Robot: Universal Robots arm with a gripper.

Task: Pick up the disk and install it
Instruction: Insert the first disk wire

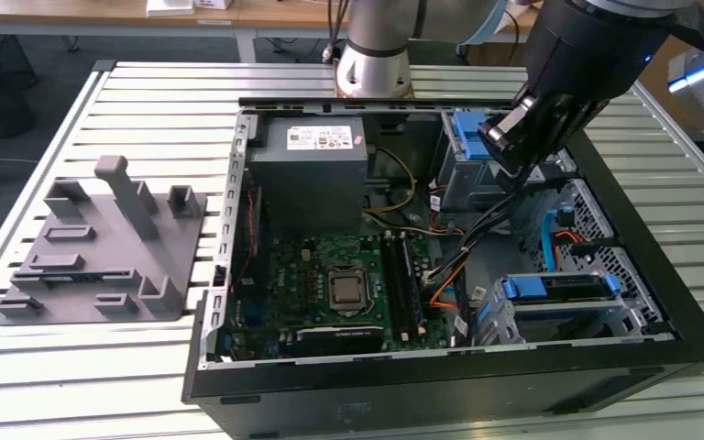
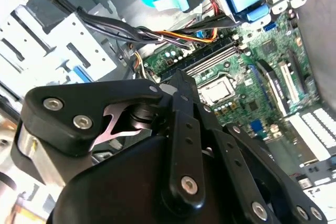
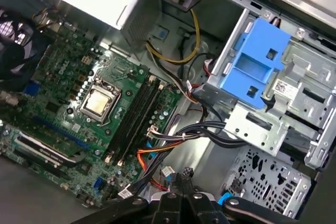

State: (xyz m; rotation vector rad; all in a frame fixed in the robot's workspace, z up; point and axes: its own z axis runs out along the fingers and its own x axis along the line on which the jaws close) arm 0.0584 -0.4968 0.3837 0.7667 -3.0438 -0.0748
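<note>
Hovering gripper [image 3: 182,179]: black fingers drawn close together with nothing between them, inside the open computer case [image 1: 450,390], above its side on the exterior view's right.
Cable bundle [image 3: 210,129]: black, orange and yellow wires run just beneath the fingertips. Risk: a descent from here could snag or pull a connector loose.
Drive cage [image 3: 252,124]: bare metal, topped by a fixed blue latch [image 3: 254,59], just beside the gripper. Risk: the blue plastic could be mistaken for the disk's carrier, and a closed finger could strike the cage's edge.
Disk [image 1: 554,289]: silver drive in a blue carrier, lying in the metal bay at the case corner nearest the exterior camera on its right, well apart from the gripper. Whether it is fully seated cannot be told. Risk: with fingers this narrow, a grasp would push on the carrier instead of straddling it.
Motherboard [image 3: 89,98]: exposed processor and memory slots beyond the cables. Risk: a slipped disk would land on these parts.
</note>
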